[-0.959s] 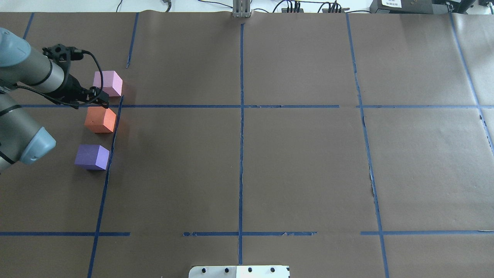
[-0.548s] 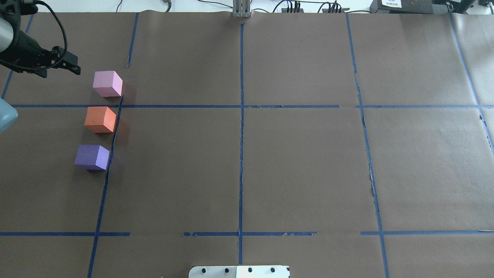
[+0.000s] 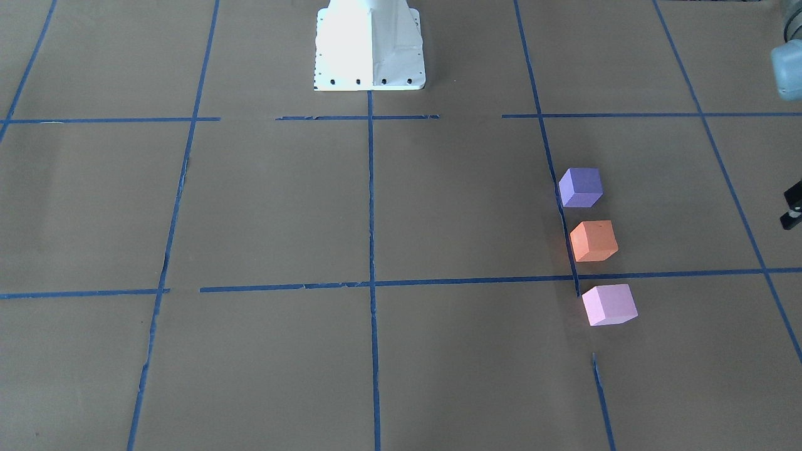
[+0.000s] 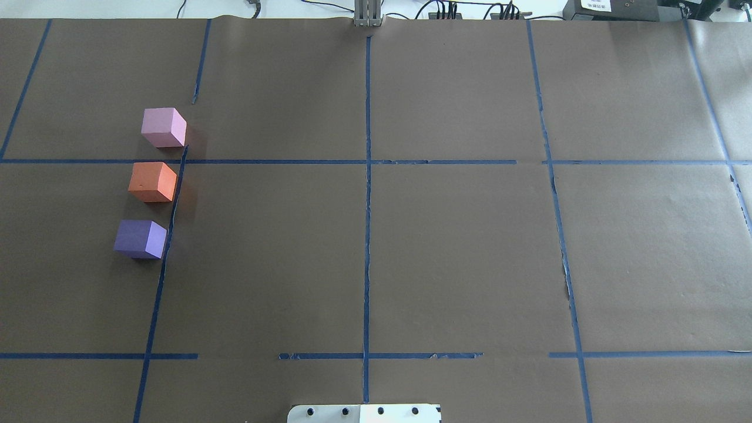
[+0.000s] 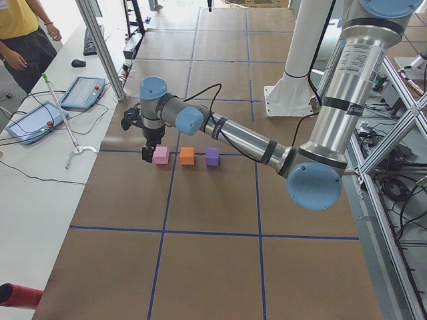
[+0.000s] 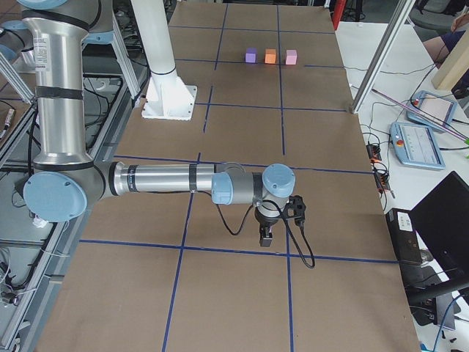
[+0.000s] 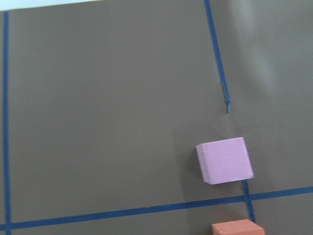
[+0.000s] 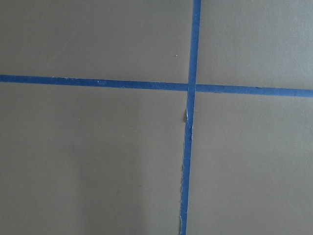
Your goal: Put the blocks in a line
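Three blocks stand in a line beside a blue tape line, small gaps between them: pink block [image 4: 164,127], orange block [image 4: 153,182], purple block [image 4: 140,239]. The front-facing view shows them too: pink [image 3: 609,304], orange [image 3: 593,241], purple [image 3: 581,187]. The left wrist view shows the pink block [image 7: 224,160] and the orange block's top edge [image 7: 238,228]. My left gripper [image 5: 146,155] hangs just beyond the pink block [image 5: 161,155], apart from it; I cannot tell if it is open. My right gripper [image 6: 265,236] hovers over bare paper far from the blocks; I cannot tell its state.
Brown paper with a blue tape grid covers the table. The white robot base [image 3: 368,44] stands at the middle of the near edge. A side table with teach pendants [image 5: 80,93] and an operator [image 5: 27,33] lie beyond the far edge.
My left arm has drawn back off the left edge of the overhead view, away from the pink and orange blocks. The three blocks have not moved.
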Available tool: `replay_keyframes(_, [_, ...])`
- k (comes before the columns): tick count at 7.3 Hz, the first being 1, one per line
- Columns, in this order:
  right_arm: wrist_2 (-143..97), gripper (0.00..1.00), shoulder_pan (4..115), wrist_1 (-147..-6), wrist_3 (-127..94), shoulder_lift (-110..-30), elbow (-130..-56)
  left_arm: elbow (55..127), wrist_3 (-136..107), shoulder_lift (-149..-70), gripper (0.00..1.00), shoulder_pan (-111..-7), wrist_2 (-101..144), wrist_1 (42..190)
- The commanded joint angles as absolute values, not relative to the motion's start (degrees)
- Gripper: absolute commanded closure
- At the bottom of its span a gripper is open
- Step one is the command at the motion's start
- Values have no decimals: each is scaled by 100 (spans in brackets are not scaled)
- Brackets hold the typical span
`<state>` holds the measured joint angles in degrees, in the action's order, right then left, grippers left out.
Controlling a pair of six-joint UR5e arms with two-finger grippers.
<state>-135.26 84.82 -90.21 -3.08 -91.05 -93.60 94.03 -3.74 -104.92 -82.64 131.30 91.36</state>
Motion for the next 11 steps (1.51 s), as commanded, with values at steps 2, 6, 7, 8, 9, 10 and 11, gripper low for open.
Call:
replay_keyframes(2, [-13526, 0, 8481, -9018, -308, -9105, -9360, 8958, 384, -10117, 0, -8875, 13254, 9053])
replay_keyframes(6, [-13526, 0, 8481, -9018, -308, -9105, -9360, 8631, 1002, -9976, 0, -9404, 13245, 8501])
replay_keyframes(7, [-13526, 0, 8481, -9026, -308, -9105, -9360, 8631, 1002, -9941, 0, -9413, 13236, 8438])
replay_keyframes(8, [-13526, 0, 8481, -9026, -308, -9105, -9360, 8640, 1002, -9836, 0, -9404, 13245, 8411])
replay_keyframes(9, [-13526, 0, 8481, -9018, -308, -9105, -9360, 8640, 1019, -9818, 0, -9413, 13228, 8411])
replay_keyframes(10, [-13526, 0, 8481, -9026, -308, -9105, -9360, 8631, 1028, -9739, 0, -9413, 13254, 8411])
replay_keyframes(11, [-13535, 0, 8481, -9018, -308, -9105, -9360, 8640, 1028, -9695, 0, -9413, 13263, 8411])
